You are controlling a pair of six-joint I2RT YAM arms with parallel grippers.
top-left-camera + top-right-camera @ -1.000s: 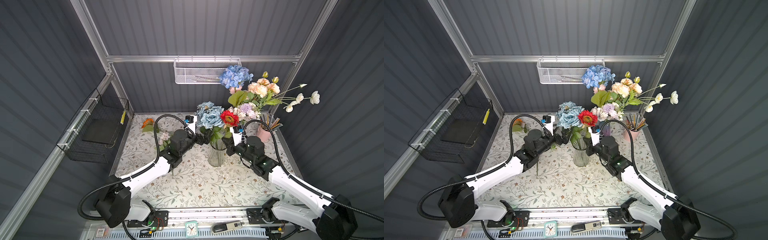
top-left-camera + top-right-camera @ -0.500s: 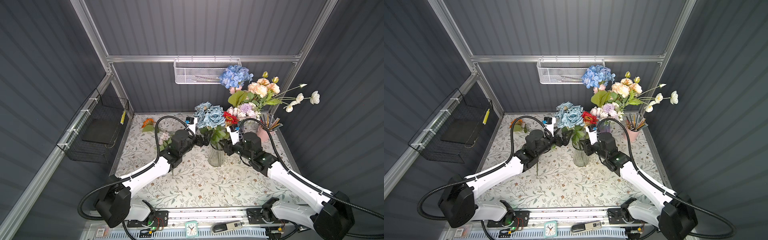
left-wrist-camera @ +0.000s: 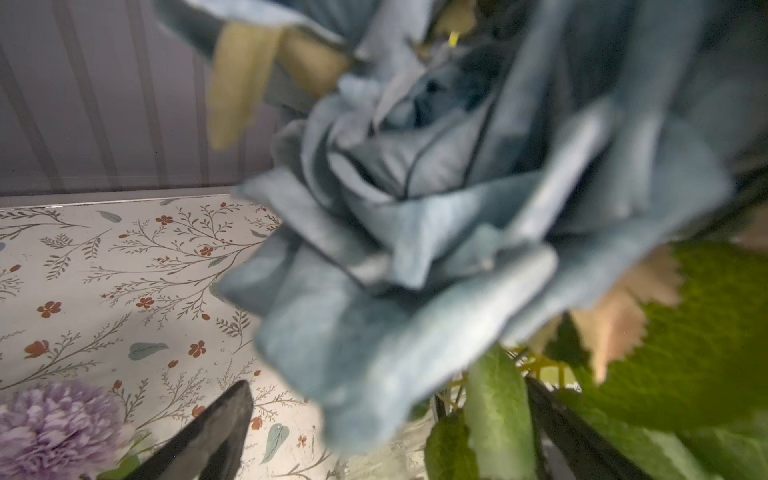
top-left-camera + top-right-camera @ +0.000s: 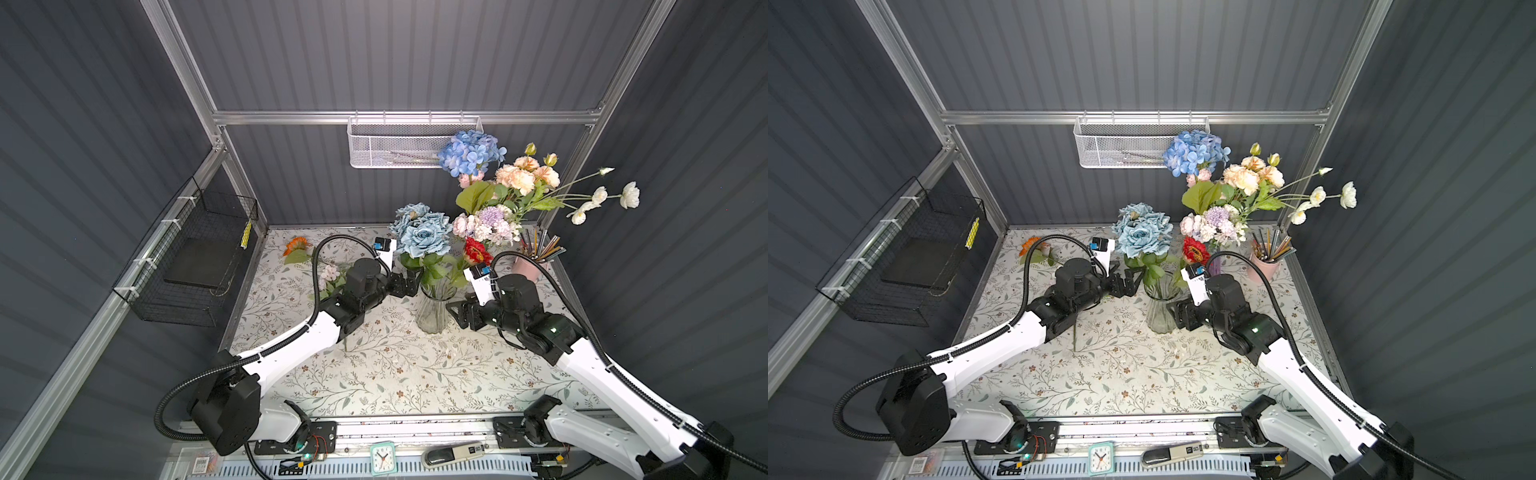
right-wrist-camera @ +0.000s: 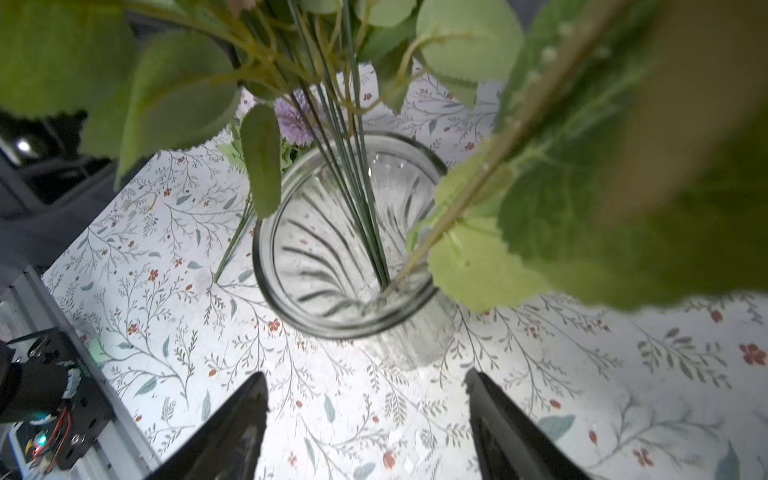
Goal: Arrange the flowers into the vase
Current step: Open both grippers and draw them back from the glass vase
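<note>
Seeing vase (image 4: 432, 309) upright at table centre in both top views; clear ribbed glass on the tablecloth (image 4: 395, 374). Holds blue roses (image 4: 424, 232): stems near vertical, heads right above the rim, leaning a touch to frame left. Holds red daisy (image 4: 477, 250) too: long axis slanted, foot inside the vase, head up and to frame right, just above the right arm's camera block. Same in right wrist view: stems converging on one side of the vase mouth.

Left gripper (image 4: 409, 284): spread fully wide, just left of the vase rim, pointing to frame right into the rose leaves. Leaves between the fingers (image 3: 216, 428) in left wrist view, nothing clamped.

Right gripper (image 4: 457, 313): jaws well apart, empty, just above the vase rim on its right, pointing at it. Apart from the glass in right wrist view.

Loose on the tablecloth: orange daisy (image 4: 296, 245) flat at upper left of the table, stem direction unreadable. Pale flower (image 4: 330, 272) flat just left of the left arm, head toward frame top, stem running down-frame under the arm.

Second bunch (image 4: 498, 187) standing at upper right behind the vase: mostly upright, white blooms (image 4: 598, 199) on long stems reaching to frame right. Container hidden. Pencil cup (image 4: 525, 268) beside it.
</note>
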